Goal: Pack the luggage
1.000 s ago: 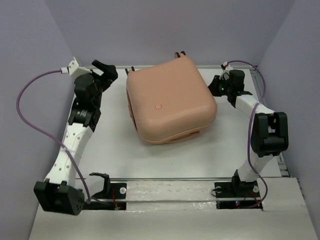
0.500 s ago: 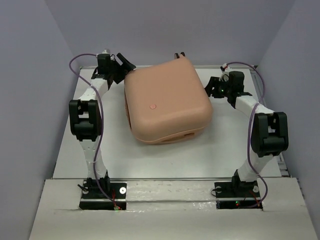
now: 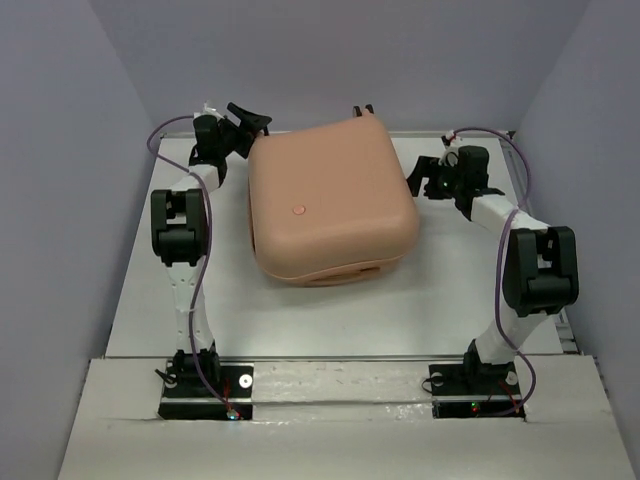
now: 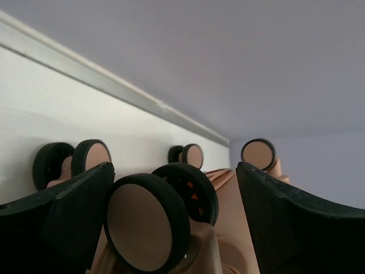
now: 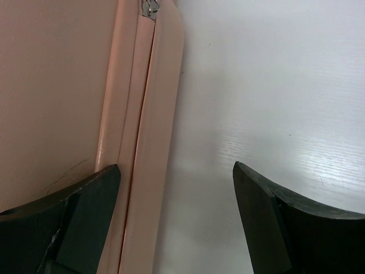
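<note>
Peach-pink hard-shell suitcase (image 3: 330,205) lies closed mid white desk (image 3: 300,310), wheels at its far end. Left tool (image 3: 248,118) at the far-left corner, jaws spread, black-rimmed caster wheel (image 4: 147,228) between them. Right tool (image 3: 415,180) at the right side, jaws spread, straddling the zipper seam (image 5: 134,114).

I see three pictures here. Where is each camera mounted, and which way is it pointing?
Top external: fixed above and behind the arms, looking down on the table, the luggage and both whole arms.
Left wrist: on the left arm by the luggage's far left corner, facing its caster wheels between the open fingers of the left gripper.
Right wrist: on the right arm, looking along the luggage's right edge and zipper, framed by the open fingers of the right gripper.
Shared: all three show the luggage.
</note>
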`<move>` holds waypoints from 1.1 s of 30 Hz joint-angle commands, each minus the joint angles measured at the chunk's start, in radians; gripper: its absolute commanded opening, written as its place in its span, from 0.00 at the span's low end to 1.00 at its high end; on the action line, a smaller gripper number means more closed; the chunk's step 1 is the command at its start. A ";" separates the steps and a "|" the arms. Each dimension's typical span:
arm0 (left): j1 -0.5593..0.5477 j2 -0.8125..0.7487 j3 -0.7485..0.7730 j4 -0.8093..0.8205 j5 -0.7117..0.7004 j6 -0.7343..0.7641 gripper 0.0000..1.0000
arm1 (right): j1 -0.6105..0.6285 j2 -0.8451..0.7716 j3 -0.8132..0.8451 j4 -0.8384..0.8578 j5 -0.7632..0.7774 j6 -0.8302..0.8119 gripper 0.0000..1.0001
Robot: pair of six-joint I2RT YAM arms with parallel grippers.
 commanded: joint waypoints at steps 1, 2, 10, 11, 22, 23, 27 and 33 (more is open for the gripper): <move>-0.054 0.020 -0.092 0.515 0.031 -0.242 0.97 | 0.043 -0.071 -0.050 0.052 -0.112 0.030 0.87; -0.057 0.031 -0.092 0.610 0.011 -0.294 0.93 | 0.043 -0.076 -0.058 0.057 -0.114 0.035 0.88; -0.059 -0.061 -0.058 0.735 -0.029 -0.316 0.32 | 0.043 -0.151 -0.168 0.121 -0.138 0.081 0.90; -0.059 -0.081 -0.052 0.707 -0.029 -0.296 0.26 | 0.043 -0.155 -0.169 0.127 -0.146 0.085 0.90; -0.059 -0.308 -0.036 0.519 -0.002 -0.213 0.06 | 0.043 -0.186 -0.179 0.137 -0.121 0.096 0.98; -0.059 -0.320 -0.030 0.496 -0.002 -0.206 0.06 | 0.043 -0.185 -0.176 0.137 -0.120 0.098 1.00; -0.057 -0.347 0.055 0.283 -0.018 -0.109 0.06 | 0.043 -0.175 -0.167 0.137 -0.126 0.107 1.00; -0.014 -0.267 0.063 0.210 0.015 -0.124 0.06 | 0.043 -0.185 -0.179 0.120 -0.091 0.104 1.00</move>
